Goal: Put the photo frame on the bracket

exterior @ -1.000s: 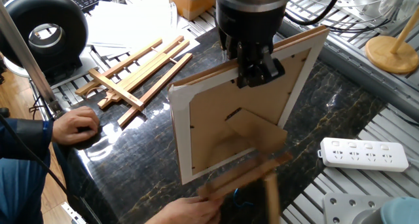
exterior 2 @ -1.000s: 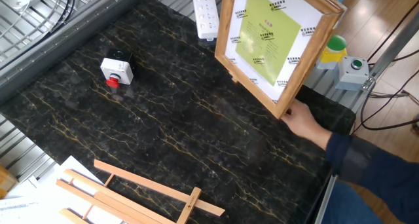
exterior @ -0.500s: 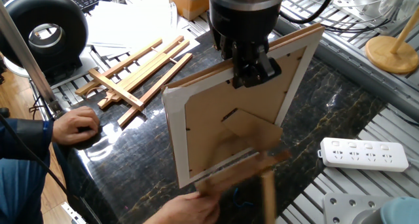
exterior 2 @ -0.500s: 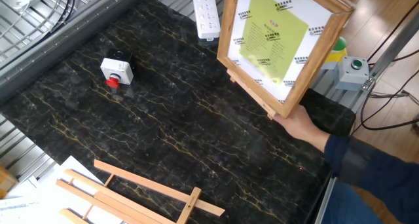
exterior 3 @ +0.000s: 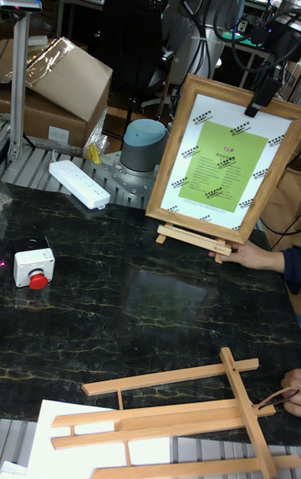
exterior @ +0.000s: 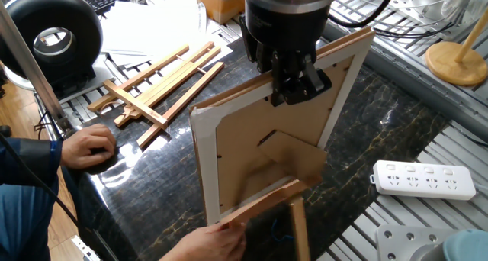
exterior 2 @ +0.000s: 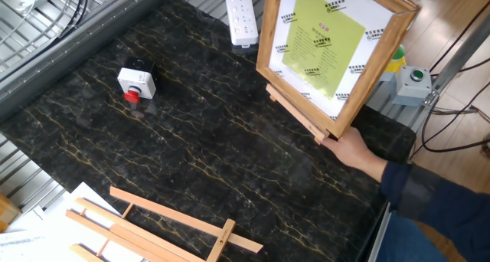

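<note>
The photo frame (exterior: pixel 244 154) stands nearly upright over the dark table, its brown back and fold-out prop facing one fixed view and its green sheet (exterior 2: pixel 321 40) facing the other. My gripper (exterior: pixel 293 89) is shut on the frame's top edge, also seen as a black clamp (exterior 3: pixel 261 99) in the tall view. The bracket (exterior 3: pixel 194 238) sits right under the frame's bottom edge, its crossbar (exterior: pixel 259 204) against that edge and its leg (exterior: pixel 299 230) pointing back. A person's hand (exterior 2: pixel 356 147) holds the bracket's end.
A bigger slatted easel (exterior: pixel 156 85) lies flat on the table, with the person's other hand (exterior: pixel 88 146) near it. A red-button box (exterior 2: pixel 136 82) stands on the table. A white power strip (exterior 2: pixel 241 13) lies at the table's edge. A grey cylinder (exterior 3: pixel 142 145) stands behind the table.
The frame has shifted slightly and turned more upright. The person's hand has brought the bracket up under its bottom edge, where the crossbar now lines up with the frame.
</note>
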Robot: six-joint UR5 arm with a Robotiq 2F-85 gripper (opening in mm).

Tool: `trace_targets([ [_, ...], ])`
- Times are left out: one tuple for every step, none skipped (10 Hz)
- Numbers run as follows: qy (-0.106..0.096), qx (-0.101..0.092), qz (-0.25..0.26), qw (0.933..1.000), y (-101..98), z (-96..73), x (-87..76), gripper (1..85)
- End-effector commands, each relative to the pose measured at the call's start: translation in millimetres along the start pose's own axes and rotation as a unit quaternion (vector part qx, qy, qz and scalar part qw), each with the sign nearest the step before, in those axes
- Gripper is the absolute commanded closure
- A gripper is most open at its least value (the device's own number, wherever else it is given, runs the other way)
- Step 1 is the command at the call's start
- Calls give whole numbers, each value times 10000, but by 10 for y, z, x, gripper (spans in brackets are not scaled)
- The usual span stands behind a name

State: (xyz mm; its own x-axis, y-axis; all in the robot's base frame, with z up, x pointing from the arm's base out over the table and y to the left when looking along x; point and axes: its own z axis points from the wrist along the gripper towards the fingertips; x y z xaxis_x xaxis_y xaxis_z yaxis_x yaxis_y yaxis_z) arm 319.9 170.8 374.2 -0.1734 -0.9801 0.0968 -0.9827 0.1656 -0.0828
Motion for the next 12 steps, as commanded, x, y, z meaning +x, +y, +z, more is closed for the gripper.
trace_targets([
  [-35, -38, 69, 10000, 40, 32, -18, 847],
  [-31, -22, 68, 10000, 44, 47, -16, 847],
  [-32, -14, 68, 10000, 44, 61, -1, 847],
  [-32, -14, 53, 10000, 49, 81, 26, 847],
  [-27, 2, 6, 10000, 41, 109, 63, 847],
  [-43, 8, -46, 10000, 42, 143, 91, 847],
  [-42, 8, -77, 10000, 45, 165, 118, 847],
  [-41, 0, -77, 10000, 50, 172, 127, 847],
  [-31, -14, -39, 10000, 57, 173, 131, 847],
  [-29, -29, -31, 10000, 65, 173, 133, 847],
  [-29, -29, -31, 10000, 65, 173, 132, 847],
  [-42, -39, -23, 10000, 70, 172, 123, 847],
])
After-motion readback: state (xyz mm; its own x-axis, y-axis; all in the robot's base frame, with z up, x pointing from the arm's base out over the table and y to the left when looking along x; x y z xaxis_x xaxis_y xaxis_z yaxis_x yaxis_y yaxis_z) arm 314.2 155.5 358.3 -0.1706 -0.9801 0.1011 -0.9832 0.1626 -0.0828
